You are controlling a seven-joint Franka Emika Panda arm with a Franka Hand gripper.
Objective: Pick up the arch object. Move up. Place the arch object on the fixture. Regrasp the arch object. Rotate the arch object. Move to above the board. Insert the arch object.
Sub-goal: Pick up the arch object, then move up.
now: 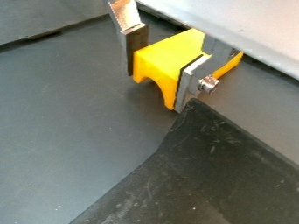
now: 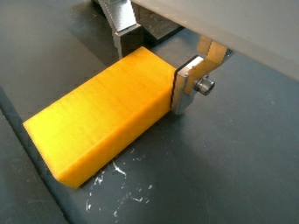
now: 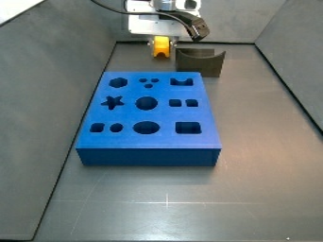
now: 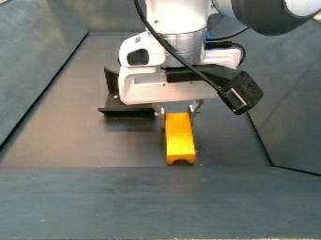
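The arch object is a yellow-orange block with a curved notch. It lies flat on the dark floor in front of the fixture, its long body reaching away from the hand. My gripper is low over the far end of the arch object, one finger pressed on each side, shut on it. In a side view the gripper sits at the back, beside the fixture. The blue board lies mid-floor with its shaped holes facing up.
Grey walls box in the floor on the sides and back. The arm's white hand hides part of the fixture.
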